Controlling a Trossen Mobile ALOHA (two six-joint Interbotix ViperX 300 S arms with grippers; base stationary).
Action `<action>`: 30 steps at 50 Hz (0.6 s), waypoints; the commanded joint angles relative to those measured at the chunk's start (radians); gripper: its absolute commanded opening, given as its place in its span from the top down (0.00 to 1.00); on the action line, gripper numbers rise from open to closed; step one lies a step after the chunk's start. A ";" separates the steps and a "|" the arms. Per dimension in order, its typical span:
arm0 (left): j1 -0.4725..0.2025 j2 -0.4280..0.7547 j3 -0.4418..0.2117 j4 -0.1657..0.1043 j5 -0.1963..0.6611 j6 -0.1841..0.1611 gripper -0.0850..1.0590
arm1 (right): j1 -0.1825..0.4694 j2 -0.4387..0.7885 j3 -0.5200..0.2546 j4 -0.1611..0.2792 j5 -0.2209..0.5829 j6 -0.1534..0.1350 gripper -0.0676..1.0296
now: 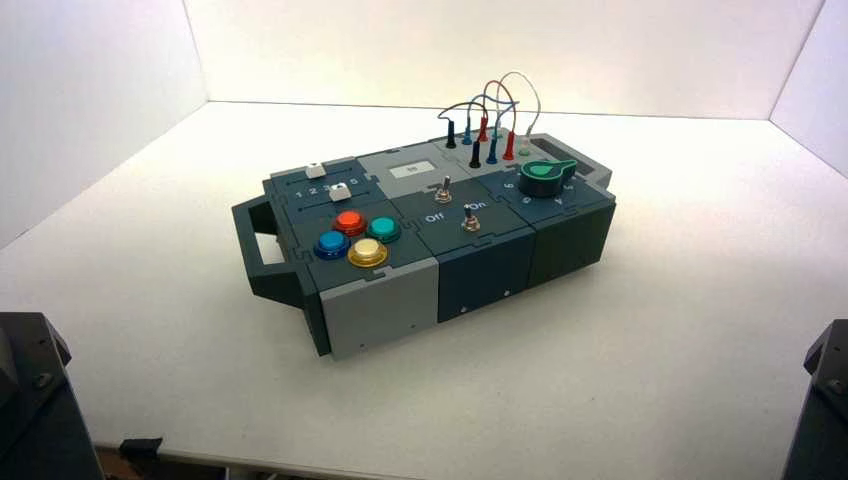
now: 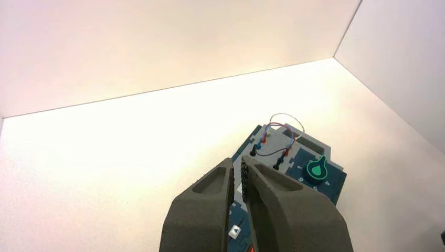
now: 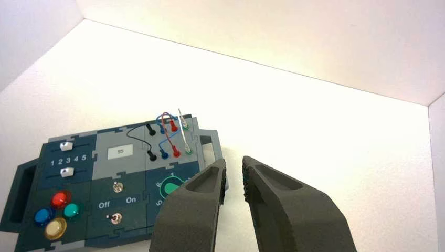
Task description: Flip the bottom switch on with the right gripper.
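The bottom switch (image 1: pixel 470 220) (image 3: pixel 115 218) is the nearer of two small silver toggles on the dark blue panel lettered Off/On, in the middle of the box (image 1: pixel 480 275). Its lever seems tipped toward the Off side. The twin toggle (image 3: pixel 118 186) stands just behind it. My right gripper (image 3: pixel 234 168) hangs open and holds nothing, high above the table beside the box's knob end, well away from the switch. My left gripper (image 2: pixel 237 167) hovers clear of the slider end of the box, its fingers a narrow slit apart and holding nothing. In the high view only dark arm parts show in the bottom corners.
The box also carries a green knob (image 1: pixel 547 176), four coloured buttons (image 1: pixel 358 238), two white sliders (image 1: pixel 328 180), a small display (image 1: pixel 410 169) and plugged wires (image 1: pixel 490 125). Handles stick out at both ends (image 1: pixel 258 245). White walls close in the table on three sides.
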 commanded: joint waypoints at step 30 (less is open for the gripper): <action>0.012 0.014 0.037 -0.012 0.117 -0.067 0.84 | 0.071 0.012 -0.057 0.003 0.069 -0.020 0.76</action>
